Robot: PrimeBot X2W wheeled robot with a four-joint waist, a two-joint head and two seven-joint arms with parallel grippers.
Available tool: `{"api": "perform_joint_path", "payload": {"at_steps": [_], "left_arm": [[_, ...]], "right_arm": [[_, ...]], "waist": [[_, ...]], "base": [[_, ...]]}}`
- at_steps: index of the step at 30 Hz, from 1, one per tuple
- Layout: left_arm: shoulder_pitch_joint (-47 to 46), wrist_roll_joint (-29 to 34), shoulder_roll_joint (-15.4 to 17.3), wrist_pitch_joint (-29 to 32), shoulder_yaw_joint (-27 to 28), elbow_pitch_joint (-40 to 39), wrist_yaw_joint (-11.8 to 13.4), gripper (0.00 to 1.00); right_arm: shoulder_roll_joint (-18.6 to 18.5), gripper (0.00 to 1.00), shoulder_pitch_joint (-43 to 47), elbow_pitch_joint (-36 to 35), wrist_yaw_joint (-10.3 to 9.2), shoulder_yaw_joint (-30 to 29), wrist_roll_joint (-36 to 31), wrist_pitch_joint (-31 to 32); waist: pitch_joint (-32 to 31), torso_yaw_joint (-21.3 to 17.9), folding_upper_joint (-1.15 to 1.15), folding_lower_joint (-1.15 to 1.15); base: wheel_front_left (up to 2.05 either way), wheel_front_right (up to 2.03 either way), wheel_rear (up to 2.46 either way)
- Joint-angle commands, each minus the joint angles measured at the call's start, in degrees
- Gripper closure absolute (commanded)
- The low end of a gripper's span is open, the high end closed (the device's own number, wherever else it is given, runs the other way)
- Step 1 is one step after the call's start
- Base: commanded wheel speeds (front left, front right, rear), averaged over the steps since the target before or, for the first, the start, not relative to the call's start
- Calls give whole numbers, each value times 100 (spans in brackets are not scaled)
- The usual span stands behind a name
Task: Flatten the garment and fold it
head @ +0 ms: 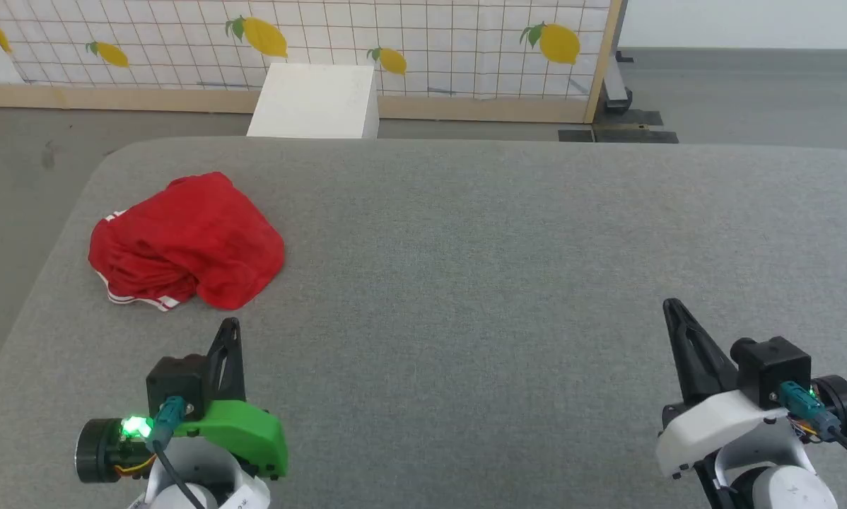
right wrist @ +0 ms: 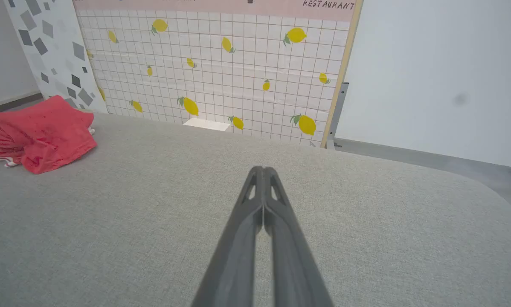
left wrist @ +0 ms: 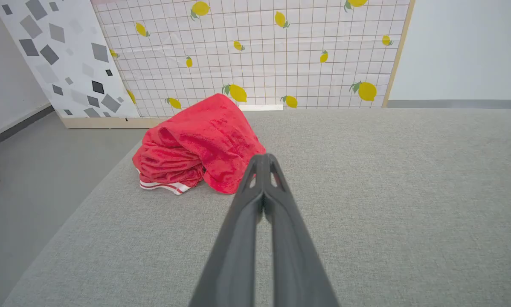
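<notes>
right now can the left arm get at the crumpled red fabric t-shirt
Probably yes: the shut left gripper sits just short of the red T-shirt, with only bare grey fabric tabletop between them.

Here it looks like a robot test lab dressed as a set: a freestanding panel of lemon-print tiles in a bare wooden frame, the word RESTAURANT lettered along its top, and a second board of grey shapes beside it. Around them are a plain white wall, a grey floor and, up front, a grey fabric-covered tabletop.
</notes>
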Motion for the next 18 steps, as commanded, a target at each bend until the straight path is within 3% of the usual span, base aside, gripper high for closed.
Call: {"api": "perform_joint_path", "payload": {"at_steps": [1, 18], "left_arm": [[83, 74, -18, 8, 14, -15, -6, 100], [83, 74, -18, 8, 14, -15, -6, 100]], "right_arm": [[15, 100, 77, -31, -9, 7, -35, -1], [15, 100, 77, -31, -9, 7, -35, -1]], "waist": [[0, 0, 0, 0], [0, 0, 0, 0]], "base": [[0, 0, 0], [0, 0, 0]]}}
